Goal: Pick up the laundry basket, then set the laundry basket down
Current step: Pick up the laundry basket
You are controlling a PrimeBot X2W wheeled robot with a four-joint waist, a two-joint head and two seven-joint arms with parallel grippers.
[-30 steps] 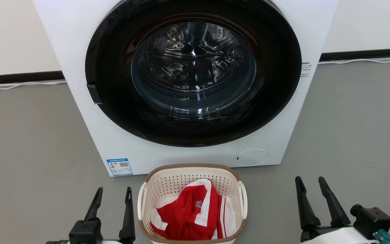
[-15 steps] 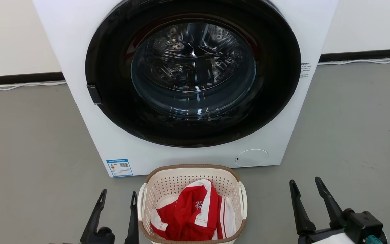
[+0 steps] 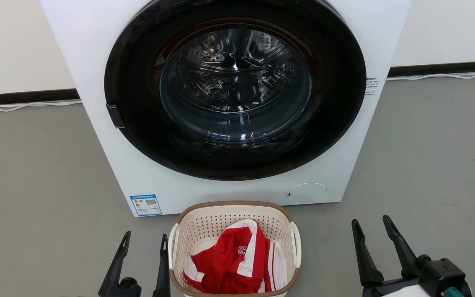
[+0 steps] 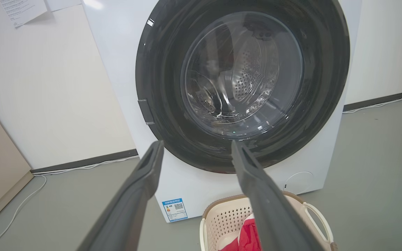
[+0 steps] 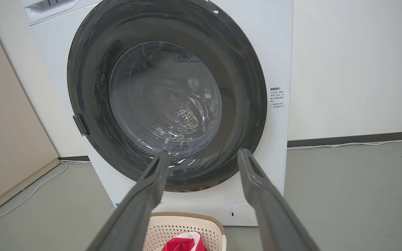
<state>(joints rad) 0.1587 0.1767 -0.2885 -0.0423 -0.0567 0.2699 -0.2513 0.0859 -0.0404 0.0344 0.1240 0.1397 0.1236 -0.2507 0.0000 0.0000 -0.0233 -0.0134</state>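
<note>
Head view: one laundry basket (image 3: 233,203) stands on the grey floor (image 3: 35,185) just before one washing machine (image 3: 138,181), holding one red-and-white garment (image 3: 229,264). Its two loop handles (image 3: 172,243) face left and right; the near end is cropped, so its long axis cannot be told. Two grippers flank it, left gripper (image 3: 145,235) and right gripper (image 3: 370,220), both spread wide and empty. Left wrist view adds one paper sheet (image 4: 23,10) on the wall.

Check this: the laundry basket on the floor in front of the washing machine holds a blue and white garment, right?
Not blue: the head view shows the laundry basket on the floor in front of the washing machine holding a red and white garment.
</note>
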